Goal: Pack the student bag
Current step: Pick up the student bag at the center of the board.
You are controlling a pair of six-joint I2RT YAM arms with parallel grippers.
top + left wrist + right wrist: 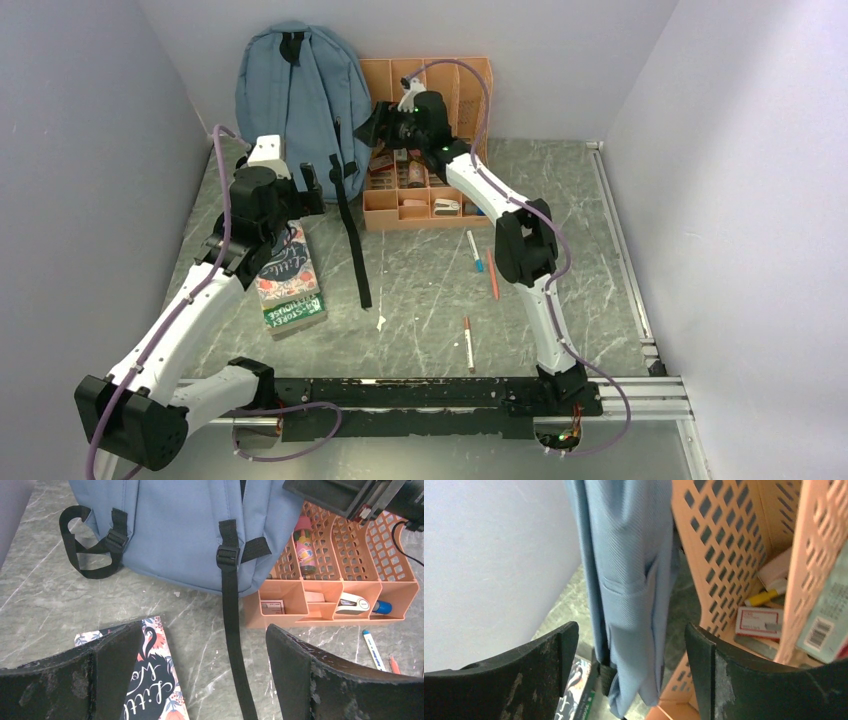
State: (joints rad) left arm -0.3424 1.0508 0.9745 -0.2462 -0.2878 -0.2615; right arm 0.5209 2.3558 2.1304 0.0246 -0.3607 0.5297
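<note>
Left gripper (202, 635) and right gripper (629, 630) both spread wide, empty, touching nothing, near the student bag (295, 95).
The bag's base lies just ahead of the left gripper and its right edge just ahead of the right gripper. Only the right wrist view shows the bag's side pocket (629, 605).

Dusty-blue student bag (290, 95), orange organizer (400, 217)

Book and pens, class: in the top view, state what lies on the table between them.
The top view shows a long black strap trailing from the bag, stretched across the table between the book and the pens.
</note>
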